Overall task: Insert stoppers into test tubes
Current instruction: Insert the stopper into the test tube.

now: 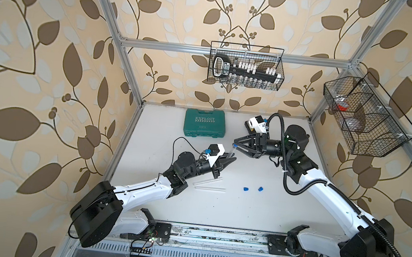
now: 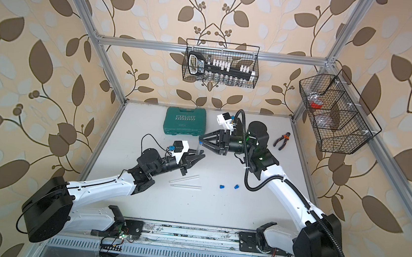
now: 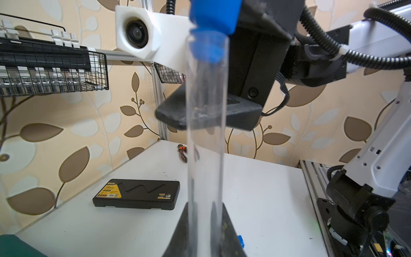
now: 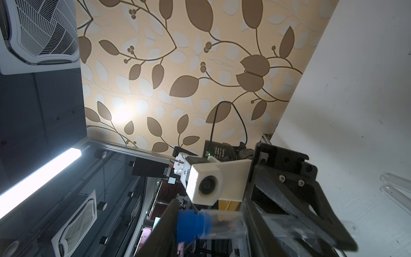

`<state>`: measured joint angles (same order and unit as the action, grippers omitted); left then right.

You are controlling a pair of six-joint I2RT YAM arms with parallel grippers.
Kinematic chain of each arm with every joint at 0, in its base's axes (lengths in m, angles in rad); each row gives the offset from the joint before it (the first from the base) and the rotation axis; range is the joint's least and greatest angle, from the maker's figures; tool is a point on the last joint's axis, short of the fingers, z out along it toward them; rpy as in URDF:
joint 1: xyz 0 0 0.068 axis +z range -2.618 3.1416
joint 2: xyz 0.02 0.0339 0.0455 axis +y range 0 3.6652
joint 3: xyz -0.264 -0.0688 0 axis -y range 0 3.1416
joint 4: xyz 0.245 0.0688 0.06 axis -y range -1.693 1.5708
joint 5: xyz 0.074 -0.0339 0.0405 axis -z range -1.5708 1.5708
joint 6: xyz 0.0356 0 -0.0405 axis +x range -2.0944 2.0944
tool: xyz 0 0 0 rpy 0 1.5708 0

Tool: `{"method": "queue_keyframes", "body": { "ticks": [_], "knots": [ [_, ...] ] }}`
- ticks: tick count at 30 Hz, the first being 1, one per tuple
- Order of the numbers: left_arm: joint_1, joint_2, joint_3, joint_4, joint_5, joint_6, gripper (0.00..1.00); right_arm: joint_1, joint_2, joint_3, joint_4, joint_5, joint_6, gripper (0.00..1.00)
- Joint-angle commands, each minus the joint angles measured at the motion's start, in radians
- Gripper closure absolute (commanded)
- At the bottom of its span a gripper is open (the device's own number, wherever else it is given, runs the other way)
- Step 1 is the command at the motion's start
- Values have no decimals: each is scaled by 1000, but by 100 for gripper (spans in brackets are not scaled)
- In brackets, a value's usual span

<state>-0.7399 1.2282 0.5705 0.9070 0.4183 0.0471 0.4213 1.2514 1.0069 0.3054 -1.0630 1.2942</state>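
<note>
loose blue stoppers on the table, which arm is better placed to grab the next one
Right, probably. The left gripper is shut on the upright test tube, which has a stopper in its mouth. The right gripper has jaws apart, gripping nothing, and the loose stoppers lie toward its side.

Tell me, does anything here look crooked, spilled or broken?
Only the blue stopper: it sits partly in the mouth of the held test tube and seems to lean slightly off the tube's line. Nothing looks spilled or broken; spare tubes and spare stoppers lie loose on the table.
</note>
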Motion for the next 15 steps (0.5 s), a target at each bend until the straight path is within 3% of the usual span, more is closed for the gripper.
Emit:
{"method": "queue_keyframes", "body": {
  "ticks": [1, 8, 15],
  "knots": [
    [2, -75, 173, 452, 21, -36, 100, 11, 53, -91, -174, -8, 7, 58],
    [2, -95, 207, 425, 62, 2, 100, 7, 60, -128, -137, 6, 56, 58],
    [1, -133, 243, 308, 127, 126, 100, 6, 66, -136, -161, 18, 58, 58]
  ]
}}
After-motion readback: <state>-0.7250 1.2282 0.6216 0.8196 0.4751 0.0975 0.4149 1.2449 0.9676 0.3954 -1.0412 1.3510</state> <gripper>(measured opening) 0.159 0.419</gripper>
